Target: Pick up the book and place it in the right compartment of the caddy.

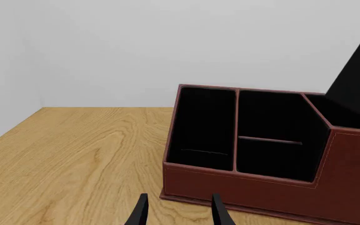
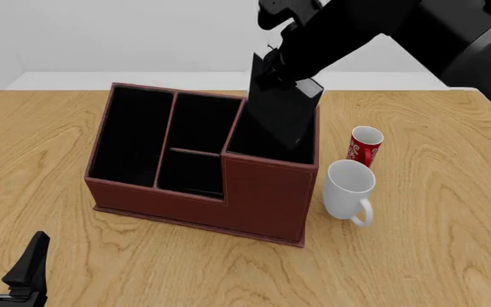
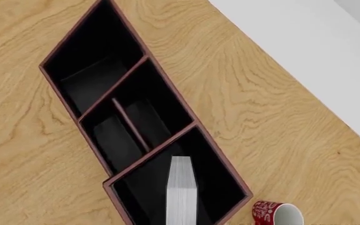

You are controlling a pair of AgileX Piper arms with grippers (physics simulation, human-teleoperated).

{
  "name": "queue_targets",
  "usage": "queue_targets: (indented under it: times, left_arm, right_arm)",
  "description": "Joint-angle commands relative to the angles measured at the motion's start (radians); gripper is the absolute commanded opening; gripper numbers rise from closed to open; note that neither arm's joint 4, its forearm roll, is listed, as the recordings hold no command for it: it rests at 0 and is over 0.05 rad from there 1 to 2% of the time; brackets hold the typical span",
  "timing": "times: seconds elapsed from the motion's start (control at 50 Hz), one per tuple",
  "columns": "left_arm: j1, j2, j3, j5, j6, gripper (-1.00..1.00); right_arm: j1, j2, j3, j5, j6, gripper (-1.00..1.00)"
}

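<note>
The caddy (image 2: 263,198) is a reddish-brown box with black-lined slots, standing mid-table. The black book (image 2: 281,115) stands tilted, its lower end down inside the right compartment (image 2: 243,142) and its upper half sticking out above the rim. My right gripper (image 2: 288,70) is shut on the book's top edge. In the right wrist view the book's white page edges (image 3: 181,192) run down into that compartment (image 3: 221,192); the fingers are out of frame there. My left gripper (image 2: 5,252) stays open and empty near the table's front left corner, in front of the caddy (image 1: 348,178).
A white mug (image 2: 348,185) stands right beside the caddy's right wall. A red patterned cup (image 2: 365,146) stands just behind the mug. The right arm (image 2: 450,32) reaches in from the upper right, over both.
</note>
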Motion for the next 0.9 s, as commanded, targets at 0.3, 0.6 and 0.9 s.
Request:
queue_targets:
  times: [0.3, 0.6, 0.9]
  left_arm:
    - [0.000, 0.000, 0.000, 0.000, 0.000, 1.00]
    - [0.000, 0.000, 0.000, 0.000, 0.000, 1.00]
    - [0.000, 0.000, 0.000, 0.000, 0.000, 1.00]
  right_arm:
    - [-0.011, -0.031, 0.098, -0.079, 0.048, -1.00]
    - [-0.017, -0.025, 0.136, -0.115, 0.057, -1.00]
    - [-0.020, -0.018, 0.189, -0.164, 0.074, -1.00]
